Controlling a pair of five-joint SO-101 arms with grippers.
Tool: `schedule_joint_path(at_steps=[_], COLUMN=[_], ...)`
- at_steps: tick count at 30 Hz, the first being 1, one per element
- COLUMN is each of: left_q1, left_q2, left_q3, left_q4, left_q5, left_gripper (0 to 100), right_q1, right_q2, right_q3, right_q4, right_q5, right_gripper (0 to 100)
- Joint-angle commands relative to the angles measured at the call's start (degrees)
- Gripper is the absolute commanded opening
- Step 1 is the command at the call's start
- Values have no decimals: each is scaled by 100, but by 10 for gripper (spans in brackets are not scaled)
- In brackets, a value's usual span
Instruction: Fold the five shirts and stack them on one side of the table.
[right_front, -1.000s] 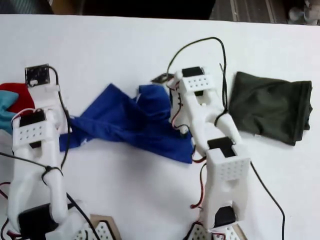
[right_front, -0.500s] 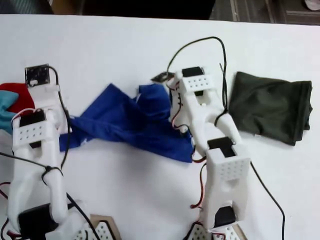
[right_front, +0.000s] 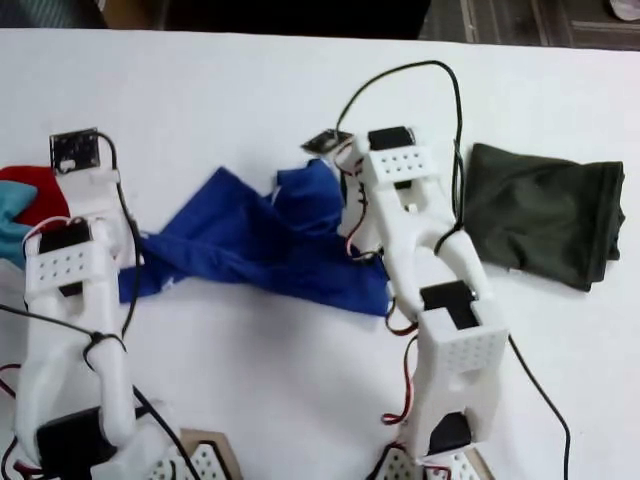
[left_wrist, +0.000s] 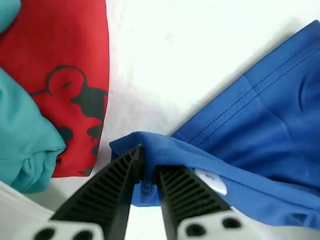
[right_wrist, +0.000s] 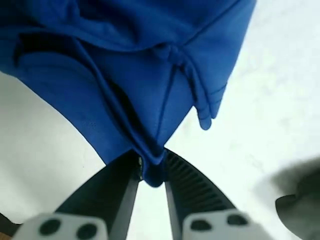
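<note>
Blue shirt (right_front: 250, 245), crumpled, loosely twisted

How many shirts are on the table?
4. The blue shirt lies in the middle, the green shirt is folded at the right, and the red shirt and teal shirt are together at the left edge. A fifth may be hidden there.

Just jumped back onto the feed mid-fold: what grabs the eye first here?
The crumpled blue shirt sprawls across the middle of the table, pinched at one end by the left gripper and at the other by the right gripper. A folded dark green shirt lies to its right, and a red shirt with a teal shirt sits at the left edge.
</note>
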Motion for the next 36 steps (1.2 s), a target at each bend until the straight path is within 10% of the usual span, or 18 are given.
schedule_joint_path(at_steps=[1,13,36], left_q1=[26,26,26], left_q2=[-9,-9,-9], left_q3=[-180,-180,-180], left_q4=[-105,-105,-105], left_q5=[53,53,53], left_gripper=[25,25,25], right_q1=[-13,-4,4], right_q2=[-75,-22,-1024], right_q3=[-35,-35,-44], right_q4=[-13,-22,268], right_q5=[-26,0,9], right_gripper=[25,181,20])
